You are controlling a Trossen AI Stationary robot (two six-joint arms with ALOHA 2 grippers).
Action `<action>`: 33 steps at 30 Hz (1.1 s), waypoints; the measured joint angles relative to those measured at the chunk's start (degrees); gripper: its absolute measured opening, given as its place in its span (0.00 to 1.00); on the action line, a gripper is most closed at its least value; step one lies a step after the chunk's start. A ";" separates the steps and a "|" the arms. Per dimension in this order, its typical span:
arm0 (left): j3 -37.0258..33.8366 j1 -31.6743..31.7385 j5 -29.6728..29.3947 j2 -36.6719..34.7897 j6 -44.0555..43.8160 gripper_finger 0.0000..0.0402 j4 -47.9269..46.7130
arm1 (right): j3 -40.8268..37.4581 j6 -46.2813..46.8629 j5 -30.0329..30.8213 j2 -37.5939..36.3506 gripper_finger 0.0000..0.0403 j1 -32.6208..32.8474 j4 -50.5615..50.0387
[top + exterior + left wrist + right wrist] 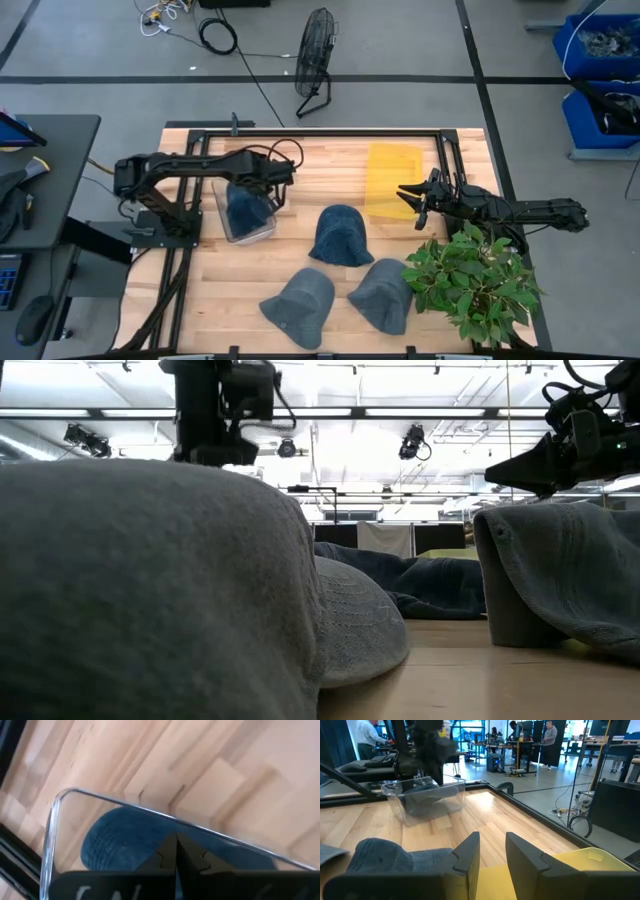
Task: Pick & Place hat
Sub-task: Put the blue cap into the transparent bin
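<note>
wooden table [300, 175] of pale butcher-block planks, framed by a black metal rail, seen from overhead. a clear plastic bin [243, 213] with rounded corners and thin glossy walls sits on the left side of the table. inside it lies a blue hat [246, 206] of soft ribbed fabric, crumpled into a mound. the left gripper [274, 184] hangs over the bin's far right edge, just above the blue hat; in the left wrist view its dark fingers [172, 855] are pressed together with nothing between them, and the hat lies directly below them inside the bin's rim.

three more soft bucket-style hats rest on the open wood. a dark blue hat [341, 236] sits near the table's middle, a grey hat [299, 306] with a stitched brim lies towards the front edge, and a second grey hat [383, 295] lies just beside it to the right.

the right gripper [417, 201] hovers at the right side, over the edge of a flat yellow sheet [392, 177], well apart from the bin. its two blunt fingers [468, 852] stand a little apart and hold nothing. a leafy green potted plant [472, 278] stands at the front right corner.
</note>
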 joint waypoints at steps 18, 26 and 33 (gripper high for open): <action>1.60 -5.08 11.82 1.77 15.05 0.21 28.89 | 0.00 2.82 0.00 0.00 0.25 0.00 0.00; 1.60 -8.45 12.86 9.84 12.86 0.36 40.65 | 0.00 2.99 -0.02 0.00 0.25 0.01 0.00; 1.60 -13.20 12.90 16.47 7.45 0.38 49.71 | 0.00 2.99 -0.11 0.00 0.25 -0.01 0.00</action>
